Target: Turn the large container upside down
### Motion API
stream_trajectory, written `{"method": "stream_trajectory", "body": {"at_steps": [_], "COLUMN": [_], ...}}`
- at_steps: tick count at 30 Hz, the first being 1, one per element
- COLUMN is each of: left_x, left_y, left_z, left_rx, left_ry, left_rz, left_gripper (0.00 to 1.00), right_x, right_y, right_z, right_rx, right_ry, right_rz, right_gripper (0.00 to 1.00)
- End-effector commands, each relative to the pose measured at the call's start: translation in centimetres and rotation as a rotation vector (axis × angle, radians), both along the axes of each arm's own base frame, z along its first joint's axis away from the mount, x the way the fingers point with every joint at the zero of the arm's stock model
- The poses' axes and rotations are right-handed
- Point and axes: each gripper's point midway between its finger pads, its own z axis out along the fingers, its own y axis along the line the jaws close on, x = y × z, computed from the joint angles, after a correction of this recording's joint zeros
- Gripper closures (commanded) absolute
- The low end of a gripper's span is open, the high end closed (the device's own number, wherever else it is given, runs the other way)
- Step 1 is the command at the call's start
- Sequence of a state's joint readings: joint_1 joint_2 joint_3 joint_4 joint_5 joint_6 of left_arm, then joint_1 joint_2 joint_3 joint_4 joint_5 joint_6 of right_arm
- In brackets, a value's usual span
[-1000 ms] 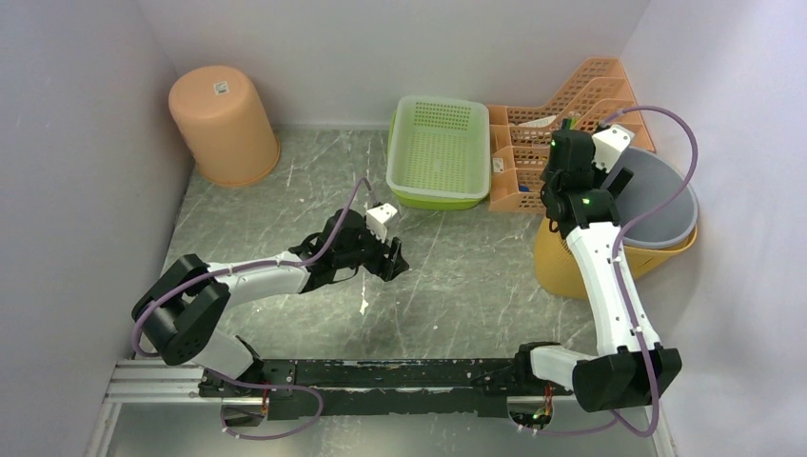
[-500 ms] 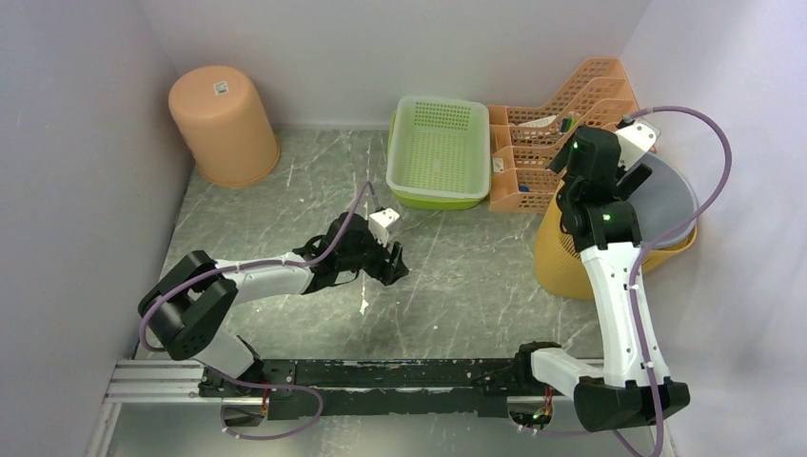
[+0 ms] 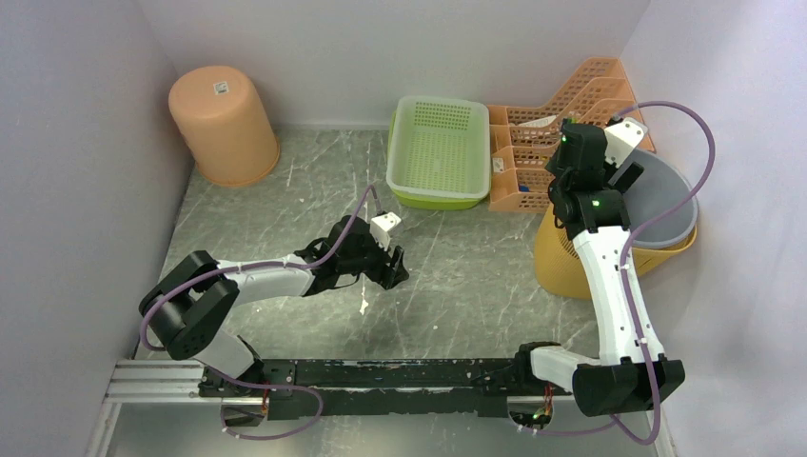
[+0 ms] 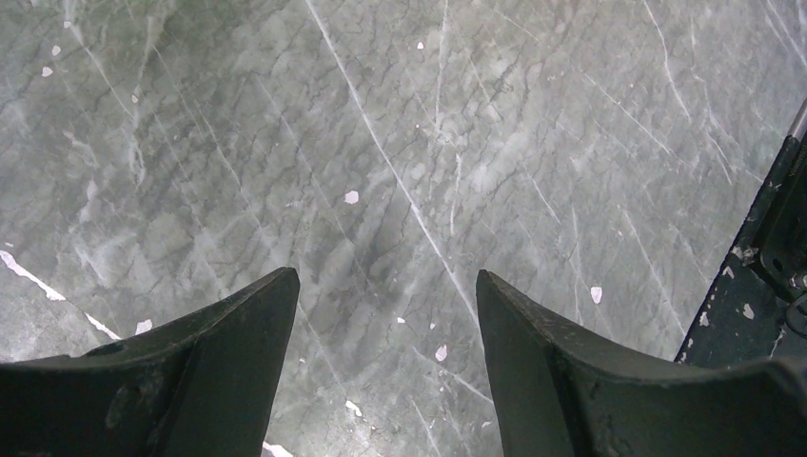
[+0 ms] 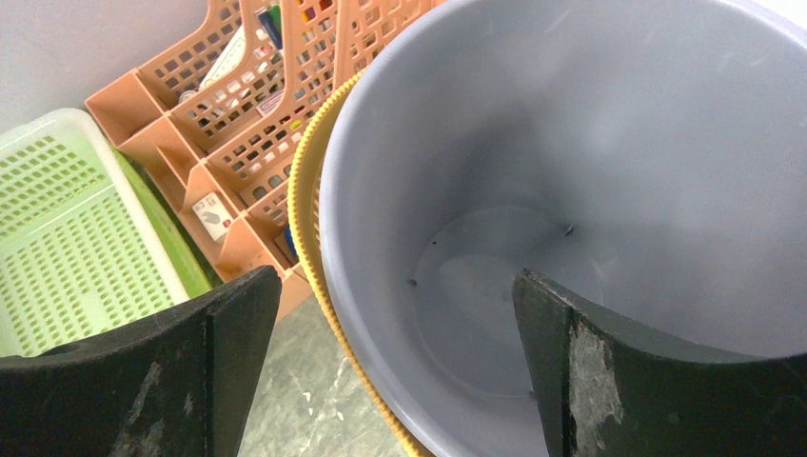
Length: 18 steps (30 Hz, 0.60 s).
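Two arms work over a grey marbled counter (image 3: pixel 476 276). The left gripper (image 3: pixel 395 262) hangs low over bare counter near the middle, its jaws spread apart and holding nothing; the left wrist view shows only veined stone between the two fingers. The right gripper (image 3: pixel 623 174) is raised at the far right, over the near rim of the large grey container (image 3: pixel 661 205). It too is released. In the right wrist view one finger lies over the container's hollow interior and the other outside its rim; contact with the rim cannot be told. The container stands mouth up, somewhat tilted, nested inside a yellow basket (image 3: pixel 557 262) against the right wall. Beside it are an orange slotted rack (image 3: pixel 571 105) and a green perforated tray (image 3: pixel 438 143). A peach bucket (image 3: pixel 224 124) stands inverted in the far left corner.
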State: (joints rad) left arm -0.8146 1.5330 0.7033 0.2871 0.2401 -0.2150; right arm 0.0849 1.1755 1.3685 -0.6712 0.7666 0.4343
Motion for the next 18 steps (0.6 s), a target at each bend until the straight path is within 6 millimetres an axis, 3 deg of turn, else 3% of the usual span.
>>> {"method": "stream_trajectory", "body": {"at_steps": [1,18], "left_x": [-0.3,-1.0], "left_y": [0.1,0.9], "left_z": [0.8,0.7], "left_rx": [-0.019,-0.022], "left_ry": [-0.034,-0.029], "left_rz": [-0.003,0.004], "left_gripper": [0.20,0.20], "right_x": [-1.3,-0.8], "right_y": [-1.2,-1.9], "right_z": [0.5,-3.5], "right_rx": [-0.017,-0.017], "right_ry": [-0.022,0.075], "right_rz": [-0.073,-0.102], "right_gripper": [0.06,0.04]}}
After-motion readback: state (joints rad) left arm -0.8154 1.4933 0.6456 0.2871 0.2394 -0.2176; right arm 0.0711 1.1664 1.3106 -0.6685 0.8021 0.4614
